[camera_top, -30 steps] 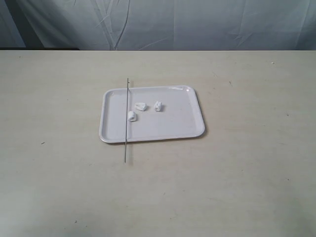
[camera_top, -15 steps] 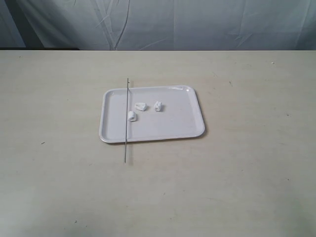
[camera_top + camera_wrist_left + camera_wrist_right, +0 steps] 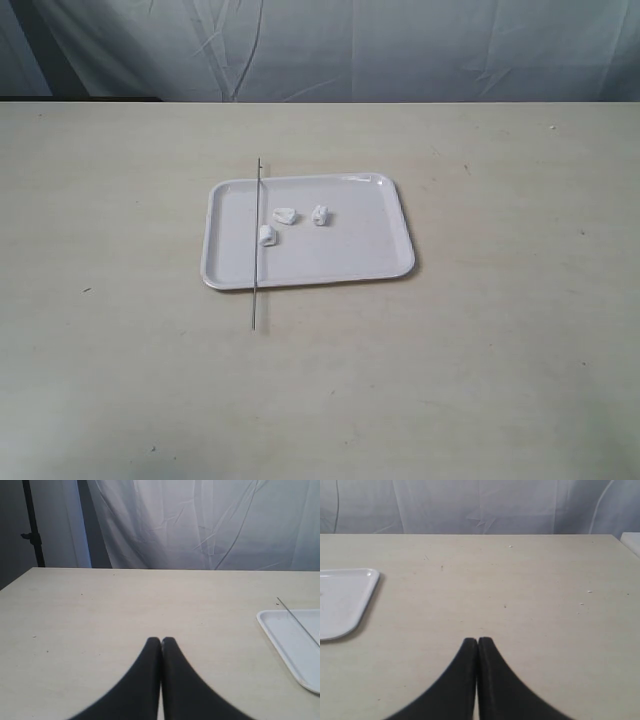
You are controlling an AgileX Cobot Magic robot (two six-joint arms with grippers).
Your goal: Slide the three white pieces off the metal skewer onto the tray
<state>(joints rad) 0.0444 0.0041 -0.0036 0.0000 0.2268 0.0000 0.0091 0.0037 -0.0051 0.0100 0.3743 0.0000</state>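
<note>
The white tray (image 3: 340,265) lies flat in the middle of the table. On it rest three white pieces: one (image 3: 267,235) touching the skewer, one (image 3: 285,214) just beside it and one (image 3: 320,215) nearer the tray's centre. The metal skewer (image 3: 256,270) lies across the tray's left part, both ends sticking out past the rim. No gripper shows in the exterior view. My left gripper (image 3: 161,640) is shut and empty over bare table, with the tray's corner (image 3: 280,630) and the skewer tip (image 3: 290,612) off to one side. My right gripper (image 3: 478,640) is shut and empty, the tray's corner (image 3: 350,600) apart from it.
A pale wooden table (image 3: 500,380) spreads wide around the tray. A creased white cloth (image 3: 400,50) hangs behind the far edge. A dark stand (image 3: 32,535) rises past the table in the left wrist view.
</note>
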